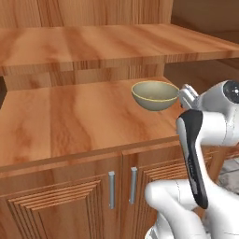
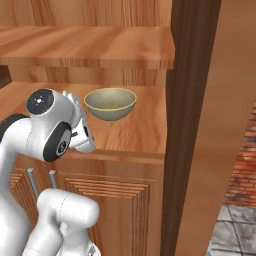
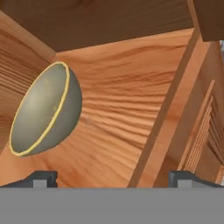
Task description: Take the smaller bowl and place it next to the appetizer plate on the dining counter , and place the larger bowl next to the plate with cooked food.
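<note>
The larger bowl (image 1: 155, 95) (image 2: 110, 104) (image 3: 43, 111), olive-tan with a yellowish rim, stands upright near the right end of a wooden cabinet top (image 1: 70, 121). My gripper (image 1: 186, 95) (image 3: 116, 178) hovers just in front of the bowl and apart from it. Its fingertips (image 3: 43, 178) stand wide apart with nothing between them. In the hand view the bowl lies to the upper left of the fingers. The smaller bowl, both plates and the dining counter are out of view.
A wooden shelf (image 1: 107, 44) overhangs the cabinet top closely above the bowl. A dark wooden post (image 2: 187, 125) rises right of the cabinet. Cabinet doors with metal handles (image 1: 112, 189) are below. A brick wall (image 2: 245, 170) and tiled floor lie at the far right.
</note>
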